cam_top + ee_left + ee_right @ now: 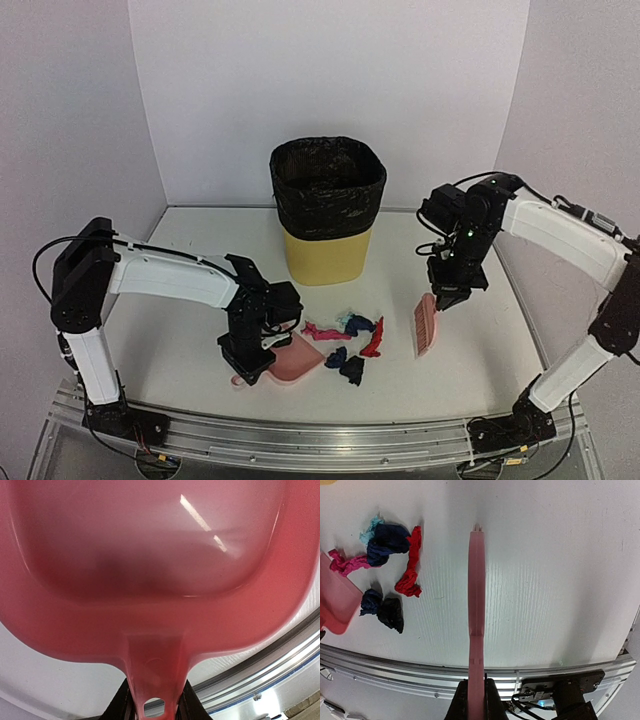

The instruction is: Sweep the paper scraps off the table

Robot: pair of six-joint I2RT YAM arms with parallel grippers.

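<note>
1. Your scraps (350, 338) lie in a loose cluster on the counter (180, 300), in front of the bin (327, 215).
2. The red strip (374, 337) is twisted, and its long axis runs from the bin toward the rail (320, 437). The pink strip (322, 330) lies across that line, with one end just beside the dustpan (295, 362).
3. Crumpled navy and light blue bits sit between the two strips. Two dark lumps lie farther from the bin.
4. Your left claw (152, 707) is narrowed on the dustpan's handle. The pan sits in front and to the left of the bin, its mouth facing the scraps.
5. Your right claw (476, 700) is clamped on the brush (427, 325). The brush hangs in front and to the right of the bin, apart from the red strip. You cannot tell whether it touches the counter.
</note>
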